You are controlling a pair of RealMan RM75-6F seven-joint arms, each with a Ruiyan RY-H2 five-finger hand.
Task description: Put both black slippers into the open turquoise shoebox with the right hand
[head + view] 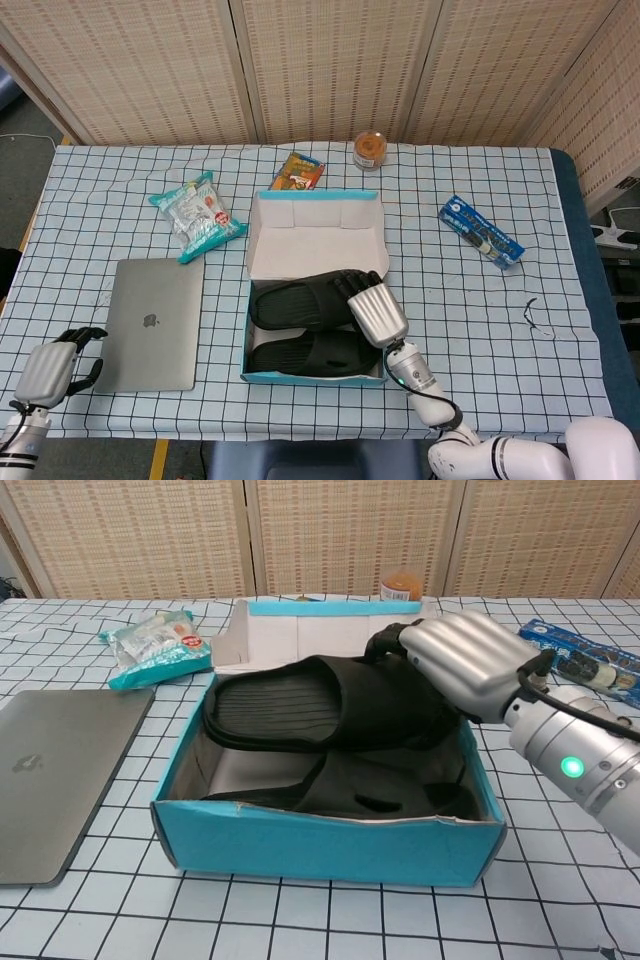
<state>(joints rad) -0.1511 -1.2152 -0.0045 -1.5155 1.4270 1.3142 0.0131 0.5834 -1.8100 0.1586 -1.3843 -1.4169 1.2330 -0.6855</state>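
The second black ribbed rubber slipper (300, 702), gripped by the right robot hand (462, 662), sits tilted over the first black slipper (380, 790) inside the open turquoise cardboard shoebox (320, 845). Lower it flat, then let go. The walls crowd the fingers; withdraw straight upward.

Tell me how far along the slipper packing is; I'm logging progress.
One slipper already lies in the turquoise shoebox. The right hand holds the second slipper low over the box. Left: setting it down and letting go.
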